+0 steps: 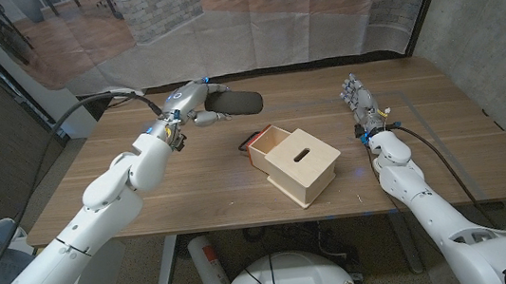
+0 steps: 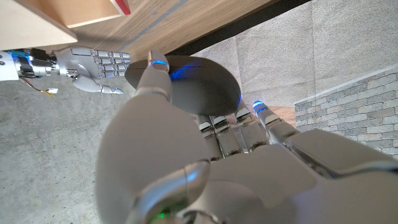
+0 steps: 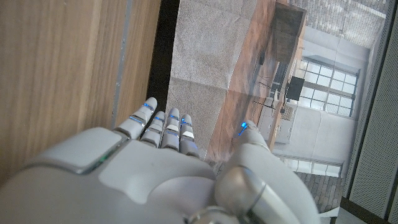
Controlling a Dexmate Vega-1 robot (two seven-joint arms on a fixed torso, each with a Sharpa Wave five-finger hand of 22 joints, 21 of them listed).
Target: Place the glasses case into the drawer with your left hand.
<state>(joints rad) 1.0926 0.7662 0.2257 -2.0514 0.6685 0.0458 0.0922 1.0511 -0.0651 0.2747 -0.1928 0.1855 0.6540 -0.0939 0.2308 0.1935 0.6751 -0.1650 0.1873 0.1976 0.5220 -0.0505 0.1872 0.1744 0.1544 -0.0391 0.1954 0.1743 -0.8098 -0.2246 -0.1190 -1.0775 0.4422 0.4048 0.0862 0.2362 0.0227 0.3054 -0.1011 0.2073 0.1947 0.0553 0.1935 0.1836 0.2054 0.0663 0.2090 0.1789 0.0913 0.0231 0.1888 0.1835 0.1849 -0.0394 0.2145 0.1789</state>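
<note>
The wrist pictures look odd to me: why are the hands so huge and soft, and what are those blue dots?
Left wrist view: the left hand sits close to the lens, so it looms large and blurred, while the dark glasses case it holds looks sharper; blue lights glow on its fingertips. Right wrist view: the right hand is equally soft, with similar blue lights. Head view: even, sharp.

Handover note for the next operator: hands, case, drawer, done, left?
Left robot hand: holds the dark glasses case in the air over the table's far side, behind the drawer box.
Right robot hand: open, holds nothing, on the table's right side.
Wooden drawer box: mid-table, drawer pulled open toward the far left.
Done: case picked up.
Left: bring the case over the open drawer, lower it in, let go.
</note>
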